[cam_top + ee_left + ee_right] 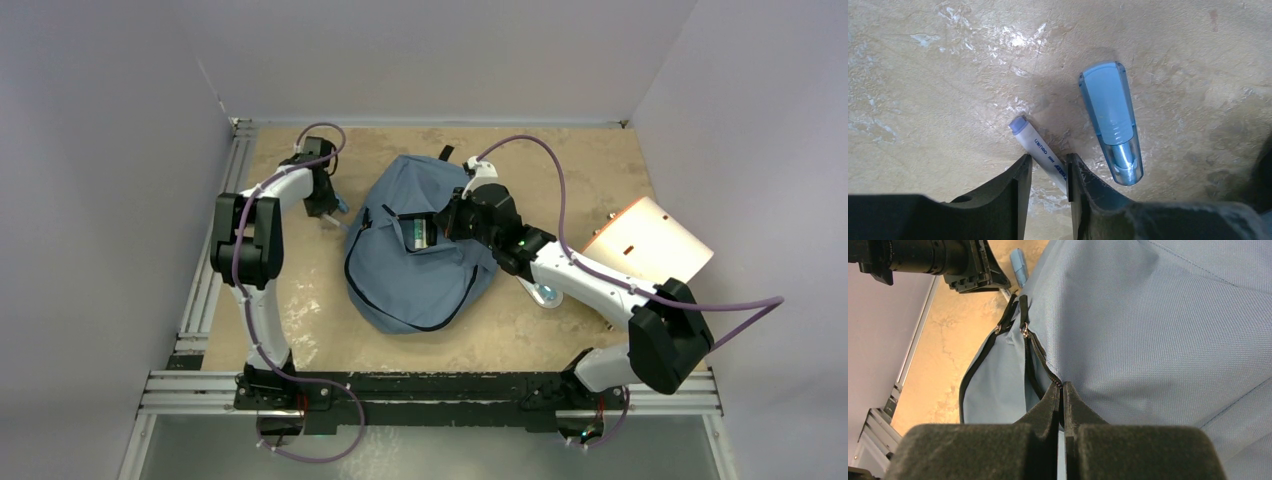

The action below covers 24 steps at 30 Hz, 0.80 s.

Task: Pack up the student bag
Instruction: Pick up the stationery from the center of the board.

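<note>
Student bag [420,285]: one, slate-blue, lying slumped at the middle of the table, nearer the far edge; main zip partly open.
Zip pulls [1024,329]: two, side by side at the end of the zip toward the left edge.
Bag contents: one white-and-green item shows in the opening; kind cannot be told.
Right gripper [1062,390]: one; fingers pressed together on the bag's zip edge, pinching fabric and zip tape.
Left gripper [1048,161]: one; near the far-left corner, fingers drawn in on a white pen, both appearing to touch it.
White pen [1030,137]: one, lying slantwise across the gap, capped end pointing out of the grip.
Blue capped tool [1110,120]: one, on the table just beside the pen, apart from the fingers.
Beige folder [650,240]: one, at the right edge, tilted.
Small pale round item [545,293]: one, under the right forearm; kind unclear.
Risk, pen: the hold is near one end and askew, so the pen may swivel or slip out on lifting.
Risk, blue tool: it lies close enough to be knocked away by a finger.
Risk, bag mouth: the pinch is thin; if the fabric slips, the opening sags shut before the pen arrives.
Risk, arms: both meet at the opening and could collide.
</note>
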Tool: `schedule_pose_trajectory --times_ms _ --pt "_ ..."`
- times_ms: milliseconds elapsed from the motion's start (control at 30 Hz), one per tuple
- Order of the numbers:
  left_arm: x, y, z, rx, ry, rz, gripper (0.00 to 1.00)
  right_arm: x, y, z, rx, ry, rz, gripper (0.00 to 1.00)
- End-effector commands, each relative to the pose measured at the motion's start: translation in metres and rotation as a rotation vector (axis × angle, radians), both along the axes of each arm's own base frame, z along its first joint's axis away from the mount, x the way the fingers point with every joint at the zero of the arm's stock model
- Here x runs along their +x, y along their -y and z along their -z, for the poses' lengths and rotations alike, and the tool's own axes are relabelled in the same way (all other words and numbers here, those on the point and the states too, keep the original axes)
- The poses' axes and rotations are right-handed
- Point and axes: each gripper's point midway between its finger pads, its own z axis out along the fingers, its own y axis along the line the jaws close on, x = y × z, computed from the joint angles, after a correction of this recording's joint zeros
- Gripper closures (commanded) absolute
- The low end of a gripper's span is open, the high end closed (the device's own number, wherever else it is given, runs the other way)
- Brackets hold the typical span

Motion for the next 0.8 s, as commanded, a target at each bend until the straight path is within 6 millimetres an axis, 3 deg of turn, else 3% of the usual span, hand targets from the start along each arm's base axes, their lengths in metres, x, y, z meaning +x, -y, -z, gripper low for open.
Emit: schedule_pose_trajectory --times_ms 0,267,367,467,767 --pt "-0.026 -0.016 0.023 0.076 -0.136 0.022 0.73 -0.001 -0.015 -0.035 0.093 0.062 -0.033 1.00" --pt "-0.037 -0.011 0.035 0.043 -0.162 0.020 0.82 0.003 -0.017 -0.036 0.098 0.070 -0.027 1.00" --pt "-0.036 -0.007 0.029 0.022 -0.141 0.020 0.88 0.003 -0.015 -0.036 0.094 0.070 -0.024 1.00" --pt "-0.036 -0.004 0.015 0.000 -0.108 0.021 1.00 0.001 -0.014 -0.034 0.091 0.066 -0.024 1.00" --pt "-0.051 0.011 -0.048 -0.105 0.049 0.056 1.00 0.003 -0.015 -0.037 0.093 0.073 -0.020 1.00"
